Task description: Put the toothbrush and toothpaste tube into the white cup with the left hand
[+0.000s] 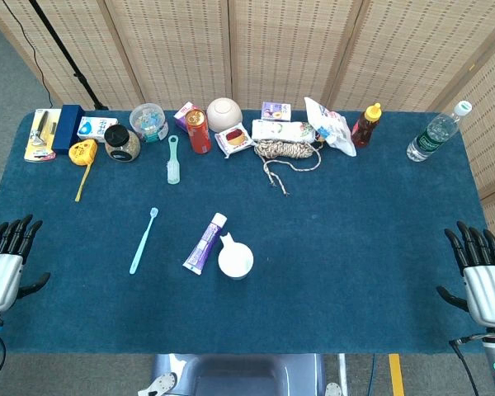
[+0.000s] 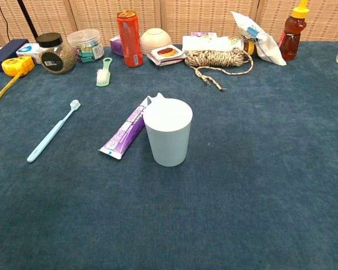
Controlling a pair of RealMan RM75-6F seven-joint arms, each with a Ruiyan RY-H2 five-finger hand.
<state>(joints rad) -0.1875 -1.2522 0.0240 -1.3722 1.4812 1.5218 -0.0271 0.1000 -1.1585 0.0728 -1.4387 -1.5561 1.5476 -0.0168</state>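
From my remote seat, the left robot hand (image 1: 4,264) rested open and empty at the near-left edge of the blue-carpeted desk (image 1: 355,247), and the right robot hand (image 1: 483,276) lay open at the far right. The slim light-blue plastic toothbrush (image 1: 143,241) lay ahead and to the right of my left robot hand, its long axis running away from me, bristles at the far end. Further right, the purple-and-white toothpaste tube (image 1: 205,245) lay touching the upright white plastic cup (image 1: 235,261).

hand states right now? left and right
Left hand: open, fingers apart, holding nothing.
Right hand: open, fingers apart, holding nothing.
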